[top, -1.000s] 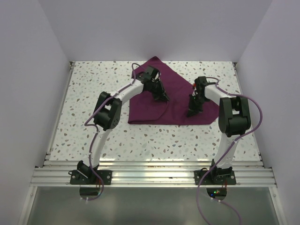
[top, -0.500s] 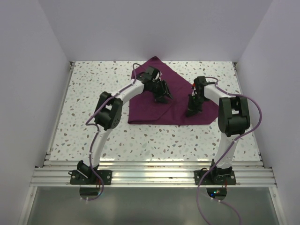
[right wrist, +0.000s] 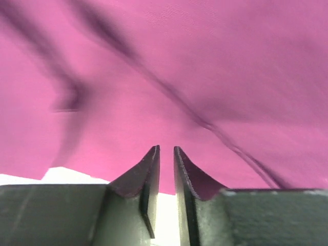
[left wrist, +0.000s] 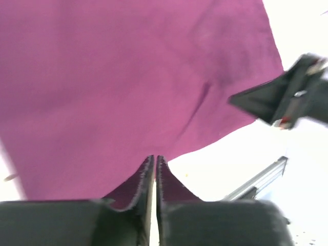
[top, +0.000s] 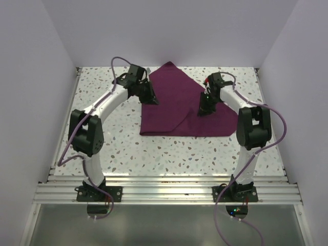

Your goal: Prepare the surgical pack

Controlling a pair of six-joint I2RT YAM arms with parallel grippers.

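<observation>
The surgical pack [top: 177, 115] is a deep purple cloth folded into a rough triangle at the table's middle back, with one corner pointing to the back wall. My left gripper [top: 152, 101] hovers at the cloth's left edge with its jaws pressed together on nothing. The left wrist view shows that gripper [left wrist: 155, 157] over the cloth [left wrist: 123, 77]. My right gripper [top: 202, 111] hangs above the cloth's right half. In its own view its fingertips [right wrist: 166, 147] stand a narrow gap apart, empty, above creased cloth [right wrist: 195, 66]. The left wrist view also shows the right gripper [left wrist: 287, 97], blurred.
The speckled white table [top: 102, 138] is boxed in by pale walls on the left, the back and the right. An aluminium rail [top: 164, 187] runs along the near edge where both arm bases sit.
My left arm swung out to the left, its gripper going from the cloth's middle to its left edge. My right gripper shifted a little back and left.
</observation>
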